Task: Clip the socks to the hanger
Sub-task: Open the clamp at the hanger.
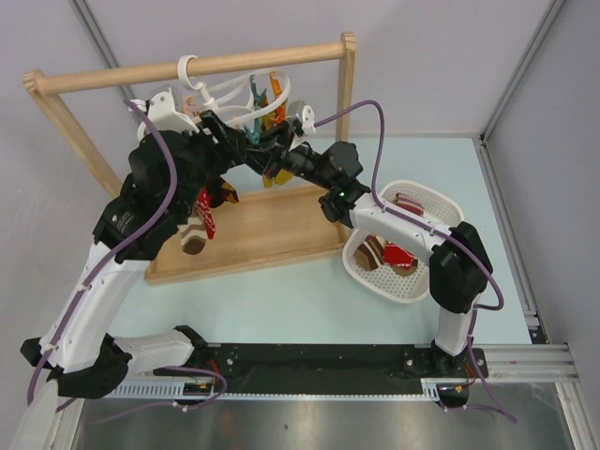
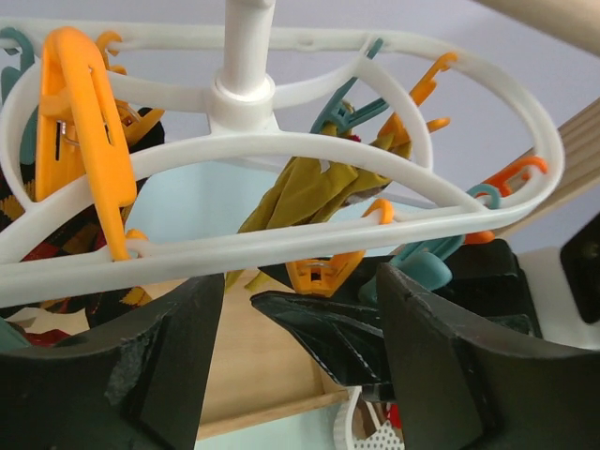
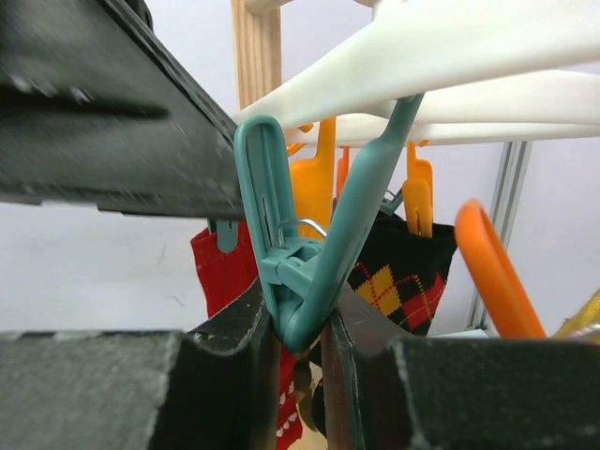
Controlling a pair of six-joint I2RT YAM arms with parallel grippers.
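The white oval hanger hangs by its hook from the wooden rail; its rings fill the left wrist view. My right gripper is shut on the lower end of a teal peg under the ring. A red sock with a white pattern hangs from another teal peg behind it and shows in the top view. My left gripper is open just below the ring, with the right gripper's finger between its jaws. Brown striped socks lie in the basket.
A mustard-yellow sock and a black diamond sock hang clipped on the hanger. The wooden rail frame stands on its base board. The white perforated basket at the right holds more socks. Both arms crowd the hanger.
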